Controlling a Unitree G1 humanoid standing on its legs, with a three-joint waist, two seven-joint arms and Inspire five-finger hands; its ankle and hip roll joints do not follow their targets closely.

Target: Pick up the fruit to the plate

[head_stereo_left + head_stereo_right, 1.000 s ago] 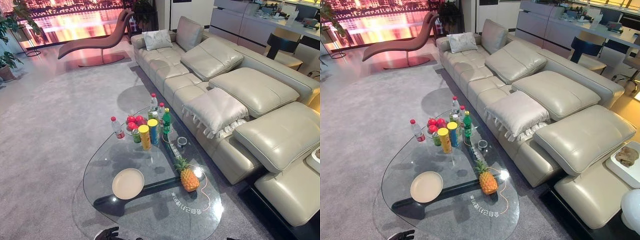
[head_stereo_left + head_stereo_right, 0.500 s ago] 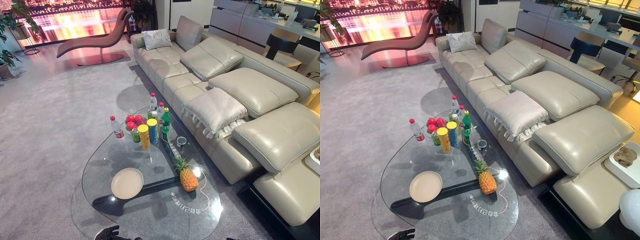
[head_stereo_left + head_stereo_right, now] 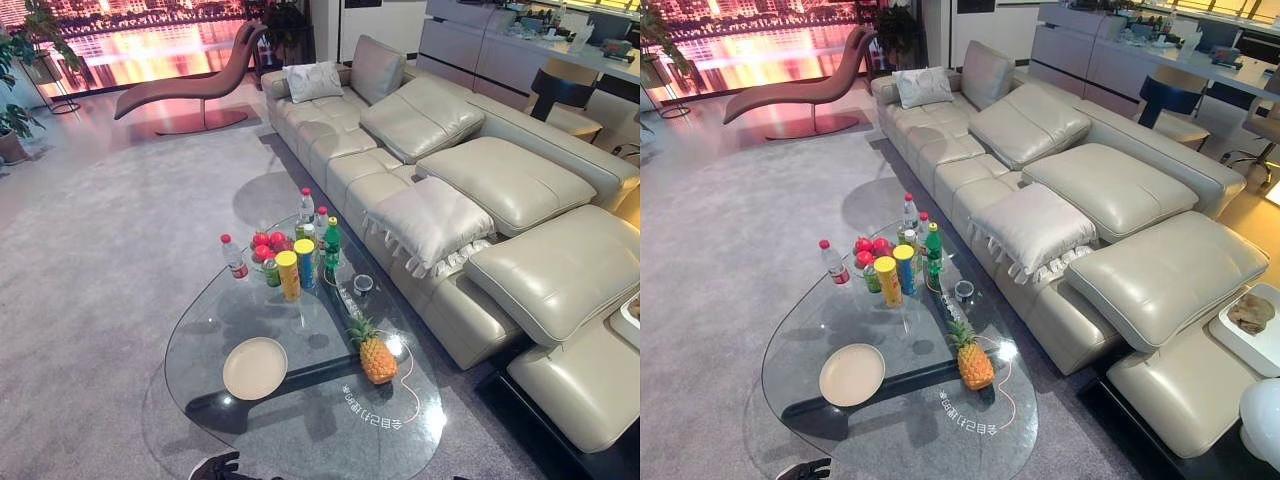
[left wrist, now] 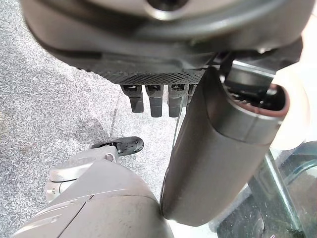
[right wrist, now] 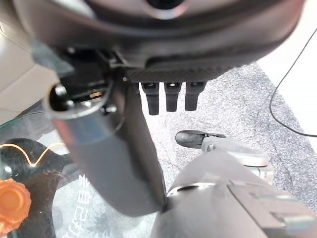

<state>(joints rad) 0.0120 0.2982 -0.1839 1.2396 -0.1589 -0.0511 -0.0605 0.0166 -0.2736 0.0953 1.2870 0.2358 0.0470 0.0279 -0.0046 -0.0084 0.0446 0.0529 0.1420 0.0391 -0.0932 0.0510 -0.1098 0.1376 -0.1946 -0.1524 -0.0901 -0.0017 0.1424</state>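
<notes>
A pineapple [image 3: 377, 357] lies on its side on the glass coffee table [image 3: 210, 320], near its right edge. A cream plate [image 3: 255, 367] lies bare to the pineapple's left. Several red apples [image 3: 268, 243] are piled at the table's far end. My left hand [image 3: 213, 466] hangs low by the table's near edge, well short of the fruit; in its wrist view the fingers [image 4: 148, 99] are straight and hold nothing. My right hand [image 5: 168, 96] hangs over the carpet with relaxed, empty fingers, and the pineapple [image 5: 12, 203] shows orange on the glass.
Bottles [image 3: 328, 240], a yellow tube [image 3: 289, 274], a blue tube [image 3: 306, 262] and a green can stand between the apples and the plate. A small glass cup stands near the sofa side. A long beige sofa [image 3: 480, 200] borders the table's right; grey carpet [image 3: 100, 260] lies left.
The view has shifted very slightly. Nothing on the table has moved and both hands stay low.
</notes>
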